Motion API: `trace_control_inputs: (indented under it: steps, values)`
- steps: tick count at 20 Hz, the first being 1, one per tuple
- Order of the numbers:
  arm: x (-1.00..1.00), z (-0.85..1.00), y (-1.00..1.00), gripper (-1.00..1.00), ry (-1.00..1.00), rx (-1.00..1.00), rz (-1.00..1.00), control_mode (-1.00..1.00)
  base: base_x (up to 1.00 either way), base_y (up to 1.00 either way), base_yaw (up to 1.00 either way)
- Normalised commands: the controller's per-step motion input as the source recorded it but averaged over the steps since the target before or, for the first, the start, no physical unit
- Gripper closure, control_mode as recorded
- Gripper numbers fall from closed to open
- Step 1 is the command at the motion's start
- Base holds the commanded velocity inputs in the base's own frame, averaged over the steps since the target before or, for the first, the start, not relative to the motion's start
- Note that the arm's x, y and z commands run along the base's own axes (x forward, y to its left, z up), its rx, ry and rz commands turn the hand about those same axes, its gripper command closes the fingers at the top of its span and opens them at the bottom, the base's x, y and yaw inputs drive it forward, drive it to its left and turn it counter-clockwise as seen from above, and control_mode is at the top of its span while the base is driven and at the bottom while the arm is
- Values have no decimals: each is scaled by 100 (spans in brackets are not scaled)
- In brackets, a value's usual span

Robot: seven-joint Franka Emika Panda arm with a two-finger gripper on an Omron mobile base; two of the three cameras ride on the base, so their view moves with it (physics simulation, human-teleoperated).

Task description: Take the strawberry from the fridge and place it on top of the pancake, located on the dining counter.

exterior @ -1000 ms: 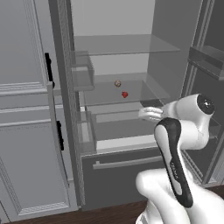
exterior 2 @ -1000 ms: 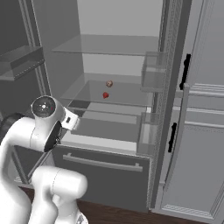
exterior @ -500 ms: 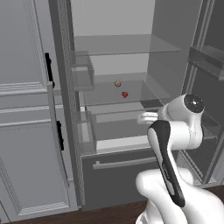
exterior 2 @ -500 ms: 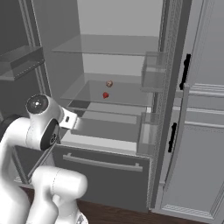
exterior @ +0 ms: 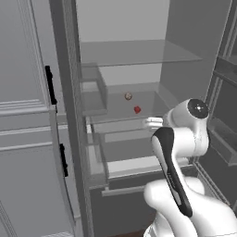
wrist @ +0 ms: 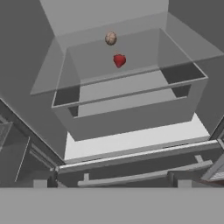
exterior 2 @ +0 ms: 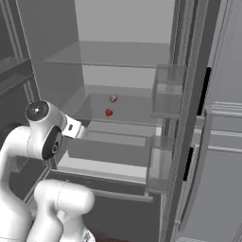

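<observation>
The fridge (exterior: 185, 51) stands open in front of me, its pale glass shelves showing. The strawberry (exterior: 137, 109) (exterior 2: 109, 112) (wrist: 119, 60), a tiny red berry, lies on the middle glass shelf towards the front. My gripper (exterior: 151, 122) (exterior 2: 78, 130) hovers in front of that shelf's edge, short of the berry, a little lower and to its right. It is open and holds nothing. The hand view looks up over a clear drawer (wrist: 131, 109) at the berry. The pancake and the dining counter are out of view.
A small tan ball (exterior: 128, 96) (exterior 2: 113, 98) (wrist: 110, 38) lies just behind the strawberry on the same shelf. Door bins (exterior: 92, 88) (exterior 2: 168, 92) jut out on the open door. Light grey cabinets with black handles (exterior: 50, 85) flank the fridge.
The arm's upper joint has swung slightly towards the fridge's middle, and the hand has edged a little closer to the shelf. The strawberry and the ball have not moved.
</observation>
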Motion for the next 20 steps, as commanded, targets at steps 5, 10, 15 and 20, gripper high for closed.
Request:
trace_control_inputs:
  steps: [5,10,15,20]
  values:
    - [0,0,0,-100,0,0,0,100,64,-34,-2]
    - [0,0,0,-100,0,0,0,100,75,18,-1]
    - [14,-24,0,-100,1,0,0,-100,27,-1,0]
    - [37,-50,0,-100,9,-8,0,-100,0,0,0]
